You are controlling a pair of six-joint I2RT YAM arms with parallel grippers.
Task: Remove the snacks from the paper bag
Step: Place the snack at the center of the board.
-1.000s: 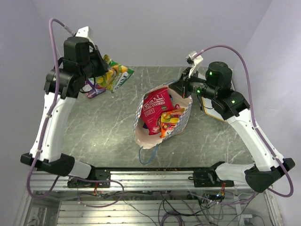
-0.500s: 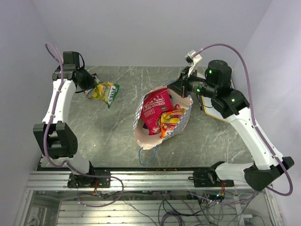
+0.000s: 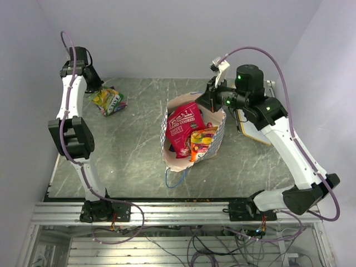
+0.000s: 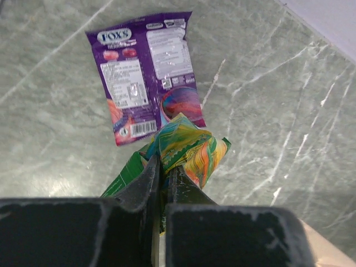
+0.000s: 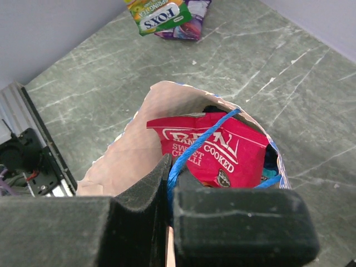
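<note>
Left gripper, in the top view, sits at the far left corner of the grey marble table, fingers pressed together on a yellow-green packet. At mid-table the paper bag lies open toward the camera. A red packet and an orange packet are inside it. The near handle loop trails on the table. The right gripper is at the bag's far rim. Just right of the bag lies a white board with a tan edge.

In the left wrist view, the left gripper is shut tight on the crumpled edge of the yellow-green packet. Beyond it, 1 purple Fox's packet lies flat on the table. Whether the 2 packets touch cannot be told.

In the right wrist view, the right gripper is closed, pinching the blue string handle. Below it the paper bag shows its cream inside, with the red packet in the mouth. Far off, the yellow-green packet overlaps the purple Fox's packet.
</note>
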